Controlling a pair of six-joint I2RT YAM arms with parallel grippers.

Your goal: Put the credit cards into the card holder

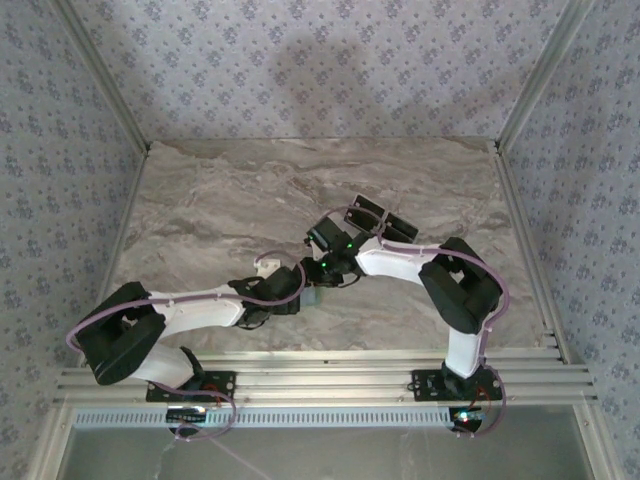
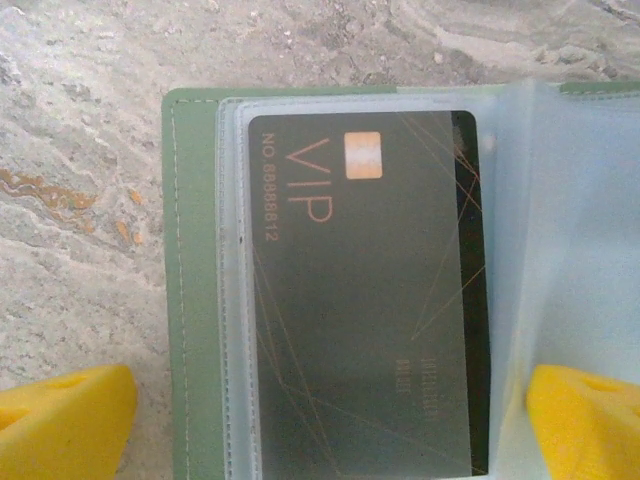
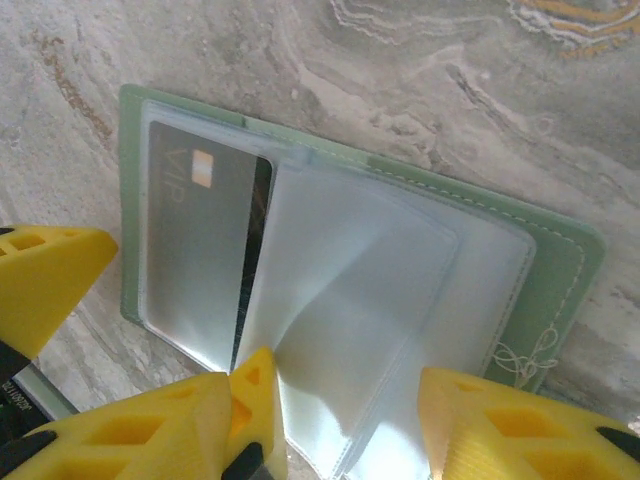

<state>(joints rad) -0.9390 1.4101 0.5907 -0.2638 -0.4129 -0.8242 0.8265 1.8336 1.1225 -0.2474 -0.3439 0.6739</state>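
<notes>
The table (image 1: 220, 200) is bare marble over most of its width, with papered walls on three sides and metal rails along the near edge; both arms meet at its near middle, leaving open room to the left, to the right and beyond. The holder (image 2: 195, 300) lies there opened flat; in the left wrist view its left and far edges are free, with bare marble beside them. In the right wrist view its green cover (image 3: 560, 270) shows stitching and a small bow mark near the right end, also with clear marble around it. A dark card (image 2: 360, 300) marked VIP, with an orange chip, sits inside the left clear sleeve, its edges within the sleeve's seam; the same card (image 3: 195, 240) shows in the right wrist view. Two dark rectangles (image 1: 385, 220), cards by the look, lie just beyond the right arm's wrist. The left gripper (image 2: 325, 430) stands spread as wide as it goes and holds nothing; one yellow finger (image 2: 60, 420) is over the marble just left of the holder, the other over the clear sleeves right of the card. The right gripper (image 3: 330, 415) is about half spread; loose clear sleeves rise bowed between its fingers (image 3: 510, 430), a leaf's edge touching one finger, nothing pinched.
</notes>
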